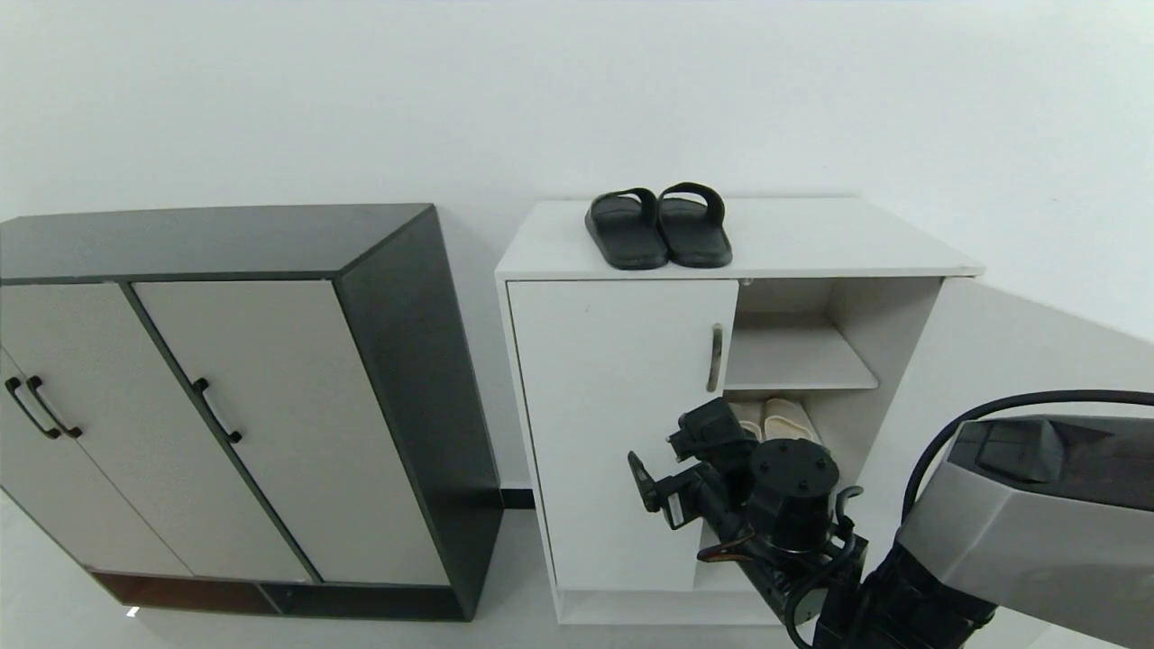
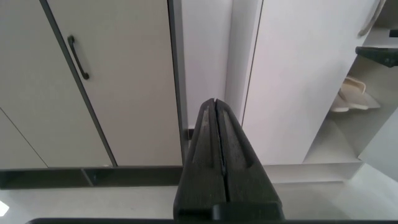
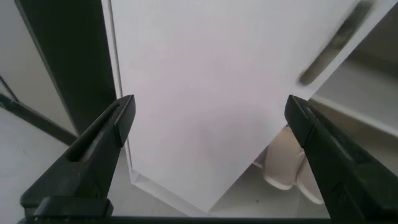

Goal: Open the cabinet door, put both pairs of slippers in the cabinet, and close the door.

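Black slippers [image 1: 658,227] sit atop the white cabinet [image 1: 622,433], beige slippers [image 1: 775,419] inside at five o'clock. The right tool [image 3: 210,104] gapes apart; the left tool [image 2: 214,109] is pressed together.

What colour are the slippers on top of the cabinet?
The slippers are black, clearest in the head view.

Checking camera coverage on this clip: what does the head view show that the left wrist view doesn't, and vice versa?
Head view adds the black slippers on the white cabinet's top and its upper shelf. Left wrist view adds the left gripper, shut. Shared: the beige slippers inside the open right side, the closed white door and the dark cabinet.
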Motion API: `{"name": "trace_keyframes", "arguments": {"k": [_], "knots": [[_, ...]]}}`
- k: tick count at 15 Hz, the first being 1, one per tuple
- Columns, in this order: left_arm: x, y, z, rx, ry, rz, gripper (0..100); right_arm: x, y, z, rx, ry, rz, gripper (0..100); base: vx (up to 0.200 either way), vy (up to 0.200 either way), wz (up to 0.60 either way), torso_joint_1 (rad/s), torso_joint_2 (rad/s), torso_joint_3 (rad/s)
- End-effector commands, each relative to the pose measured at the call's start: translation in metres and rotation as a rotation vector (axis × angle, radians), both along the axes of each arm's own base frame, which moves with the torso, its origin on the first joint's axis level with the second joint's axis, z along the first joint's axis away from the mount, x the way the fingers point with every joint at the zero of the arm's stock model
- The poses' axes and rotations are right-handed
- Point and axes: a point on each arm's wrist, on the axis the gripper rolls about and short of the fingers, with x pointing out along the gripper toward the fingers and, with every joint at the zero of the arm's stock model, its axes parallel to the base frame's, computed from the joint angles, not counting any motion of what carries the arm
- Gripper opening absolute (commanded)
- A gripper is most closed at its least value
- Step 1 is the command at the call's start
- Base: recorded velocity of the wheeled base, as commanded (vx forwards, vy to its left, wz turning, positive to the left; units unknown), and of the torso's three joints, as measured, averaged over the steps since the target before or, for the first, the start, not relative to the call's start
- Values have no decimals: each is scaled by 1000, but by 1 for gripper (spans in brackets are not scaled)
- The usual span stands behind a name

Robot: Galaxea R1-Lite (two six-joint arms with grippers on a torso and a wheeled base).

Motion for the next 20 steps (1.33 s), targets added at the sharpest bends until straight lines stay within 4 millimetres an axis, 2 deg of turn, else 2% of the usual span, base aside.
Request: {"name": "trace_keyframes", "arguments": {"k": [1, 14, 20], "knots": [[0, 0, 0, 0, 0, 0, 0, 0, 0, -1, -3, 2, 0, 100, 0, 0, 0, 178, -486, -310], [0, 0, 0, 0, 0, 0, 0, 4, -3, -2, -18, -4, -11, 100, 0, 0, 0, 219, -536, -316], [0, 0, 0, 0, 0, 0, 0, 10, 0, -4, -55, -68, -25, 100, 0, 0, 0, 52, -118, -67]]}}
